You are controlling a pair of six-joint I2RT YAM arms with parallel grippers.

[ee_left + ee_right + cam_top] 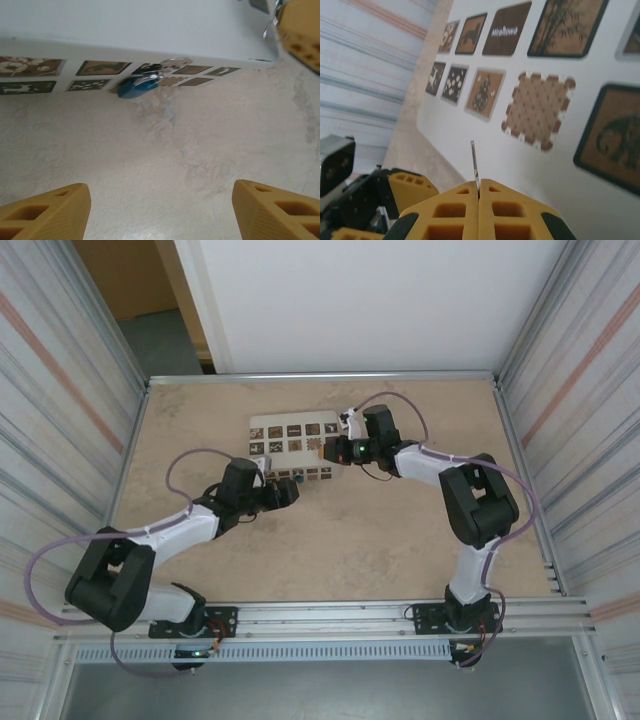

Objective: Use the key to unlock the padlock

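Observation:
The small blue padlock [133, 87] hangs from the latch on the side wall of the white box [150, 30], its grey shackle pointing right. From above, the padlock [298, 480] is a blue speck just ahead of my left gripper [290, 491]. In the left wrist view that gripper [162, 202] is open, its yellow fingers [47, 212] wide apart over bare table, short of the lock. My right gripper [479, 187] is shut on the key [474, 159], whose thin silvery blade sticks out above the box top. From above, the right gripper [328, 450] hovers over the box.
The white box [262, 426] with square brown picture tiles [537, 110] stands at the table's centre back. One right finger [300, 30] shows top right in the left wrist view. Metal walls ring the table [380, 530].

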